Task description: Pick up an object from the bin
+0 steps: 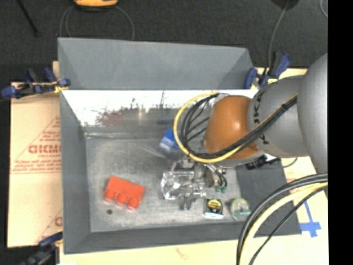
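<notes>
Clutter is lying in the grey metal bin [74,164]: a ridged orange block [124,193] near left, a blue scrap [168,142] far centre, and a clear glossy plastic piece [175,184] mid-floor beneath the gripper [191,195], whose opening I cannot tell.

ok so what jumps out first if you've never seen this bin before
The robot's orange wrist cover, ringed by yellow cables, dominates the bin's right side, with the gripper low over the floor's middle. A bright red-orange block lies alone at lower left, and a small blue thing lies near the back wall.
</notes>
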Motion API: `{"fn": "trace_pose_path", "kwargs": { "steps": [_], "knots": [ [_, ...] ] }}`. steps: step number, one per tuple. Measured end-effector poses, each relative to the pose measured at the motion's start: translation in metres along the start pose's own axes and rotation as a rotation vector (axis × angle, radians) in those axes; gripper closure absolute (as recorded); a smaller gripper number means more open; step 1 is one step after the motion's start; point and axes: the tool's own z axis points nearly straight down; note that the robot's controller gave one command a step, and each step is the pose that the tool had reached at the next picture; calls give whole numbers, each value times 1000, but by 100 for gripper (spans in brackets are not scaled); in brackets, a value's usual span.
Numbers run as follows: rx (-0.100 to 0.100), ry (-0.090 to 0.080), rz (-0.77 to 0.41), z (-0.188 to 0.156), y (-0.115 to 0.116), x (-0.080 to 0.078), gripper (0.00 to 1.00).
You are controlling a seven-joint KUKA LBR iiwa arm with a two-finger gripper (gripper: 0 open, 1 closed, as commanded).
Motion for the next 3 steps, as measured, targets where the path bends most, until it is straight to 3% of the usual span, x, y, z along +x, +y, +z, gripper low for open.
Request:
{"fn": "trace_pose_path", "kwargs": {
  "steps": [1, 2, 3],
  "knots": [
    [1, 5, 212, -30, 16, 13, 0],
    [2, 9, 235, -37, 14, 25, 0],
    [-2, -11, 287, -4, 7, 27, 0]
  ]
}}
